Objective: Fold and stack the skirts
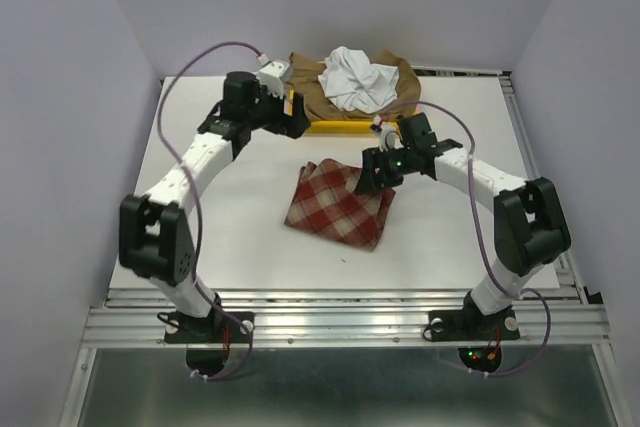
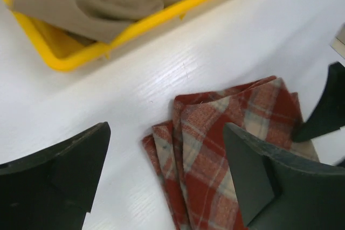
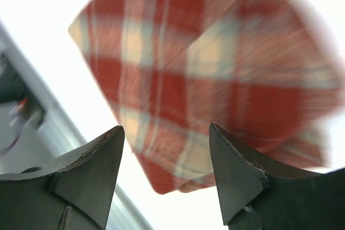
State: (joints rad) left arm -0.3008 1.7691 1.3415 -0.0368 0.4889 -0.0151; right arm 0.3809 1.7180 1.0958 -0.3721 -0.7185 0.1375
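Folded checked skirt (image 1: 338, 205) lies at centre of worktop (image 1: 240, 237); white skirt (image 1: 355, 77) and tan skirt (image 1: 312, 99) are heaped in yellow tray (image 1: 335, 128) at 12 o'clock. Left hand (image 2: 167, 133) wide open, right hand (image 3: 167, 133) parted, both empty, near the checked skirt's 11 and 2 o'clock corners. Best lift straight up, not snagging layers.

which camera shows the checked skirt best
Top external: the whole folded checked skirt lies in view, sharp and uncut. The left wrist catches only one layered corner; the right wrist shows it close but blurred.
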